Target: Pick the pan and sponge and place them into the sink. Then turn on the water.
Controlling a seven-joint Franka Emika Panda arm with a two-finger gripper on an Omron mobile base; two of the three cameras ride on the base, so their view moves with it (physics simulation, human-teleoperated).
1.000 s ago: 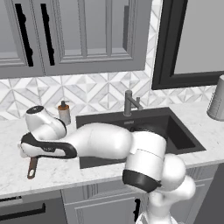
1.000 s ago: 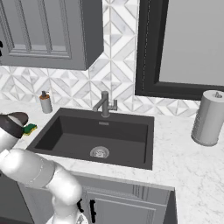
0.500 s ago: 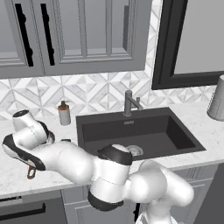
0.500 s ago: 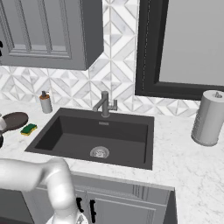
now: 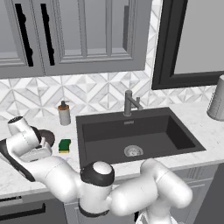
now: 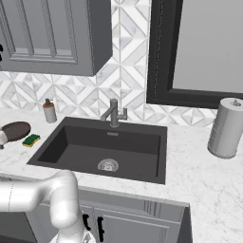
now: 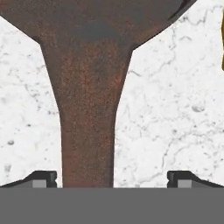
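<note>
At lower centre of the hand view, your spread jaws leave bare table (image 7: 175,113) either side of the pan (image 7: 87,87) handle. In the left base view, sponge (image 5: 64,145) and soap bottle (image 5: 64,113) crowd the pan's right; the sink (image 5: 135,133) basin lies open.

Over the last second the arm has swung further left and lower across the table, its white elbow now bulking in the foreground of the left base view. The gripper (image 7: 111,181) has come down over the pan (image 6: 15,130) handle, which runs up between the widely spread fingertips (image 7: 41,178) in the hand view. The sponge (image 5: 64,145), earlier hidden behind the arm, now lies uncovered beside the pan.
</note>
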